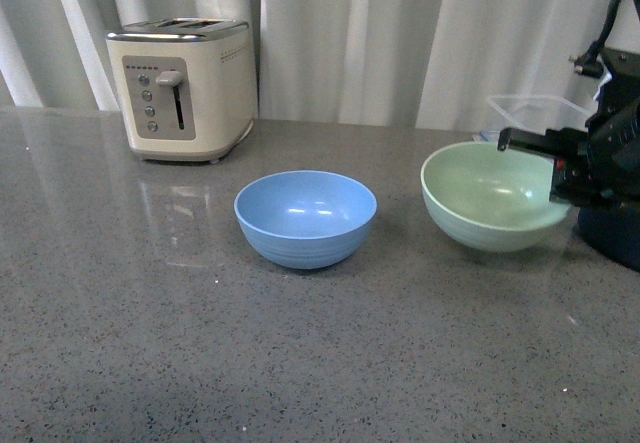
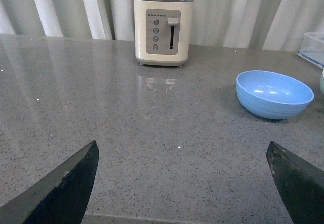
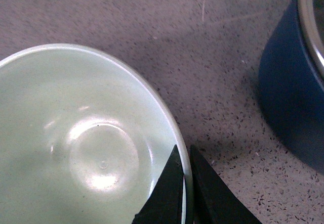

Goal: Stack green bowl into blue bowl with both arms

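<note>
The green bowl (image 1: 492,195) sits at the right of the grey table, tilted slightly, its right rim pinched by my right gripper (image 1: 556,171). In the right wrist view the two black fingers (image 3: 172,188) close on the bowl's rim (image 3: 185,155), one inside and one outside the green bowl (image 3: 76,143). The blue bowl (image 1: 305,217) stands upright in the middle of the table, empty, apart from the green one. In the left wrist view my left gripper (image 2: 182,150) hangs open over bare table, with the blue bowl (image 2: 274,93) far ahead of it to one side.
A cream toaster (image 1: 183,87) stands at the back left against the curtains. A dark navy pot (image 3: 296,82) with a metal rim sits close beside the green bowl, behind my right arm (image 1: 612,153). A clear plastic box (image 1: 535,113) lies at the back right.
</note>
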You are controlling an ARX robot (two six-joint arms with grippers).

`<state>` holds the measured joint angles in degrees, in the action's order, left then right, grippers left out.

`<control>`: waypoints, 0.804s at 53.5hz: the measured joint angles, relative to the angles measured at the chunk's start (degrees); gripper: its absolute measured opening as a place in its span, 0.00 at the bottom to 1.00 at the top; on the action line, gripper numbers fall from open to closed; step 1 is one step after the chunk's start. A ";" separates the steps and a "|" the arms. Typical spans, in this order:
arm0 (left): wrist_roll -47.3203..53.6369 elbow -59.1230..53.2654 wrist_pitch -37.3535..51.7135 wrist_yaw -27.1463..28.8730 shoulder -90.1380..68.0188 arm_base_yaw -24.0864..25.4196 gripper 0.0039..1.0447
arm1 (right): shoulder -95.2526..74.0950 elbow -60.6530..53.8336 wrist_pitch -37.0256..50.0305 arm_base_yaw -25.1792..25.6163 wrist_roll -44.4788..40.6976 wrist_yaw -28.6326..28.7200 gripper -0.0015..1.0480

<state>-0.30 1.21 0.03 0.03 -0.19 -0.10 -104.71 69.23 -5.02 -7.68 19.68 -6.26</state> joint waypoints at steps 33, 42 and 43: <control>0.00 0.00 0.00 0.00 0.00 0.00 0.94 | -4.76 14.95 -2.84 -16.83 0.09 0.46 0.01; 0.00 0.00 0.00 0.00 0.00 0.00 0.94 | -8.07 15.52 -3.74 -17.18 -0.20 -0.55 0.01; 0.00 0.00 0.00 0.00 0.00 0.00 0.94 | -8.20 15.52 -3.74 -17.18 -0.20 -0.59 0.01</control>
<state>-0.30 1.21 0.03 0.03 -0.19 -0.10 -112.90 84.75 -8.75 -24.86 19.49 -6.85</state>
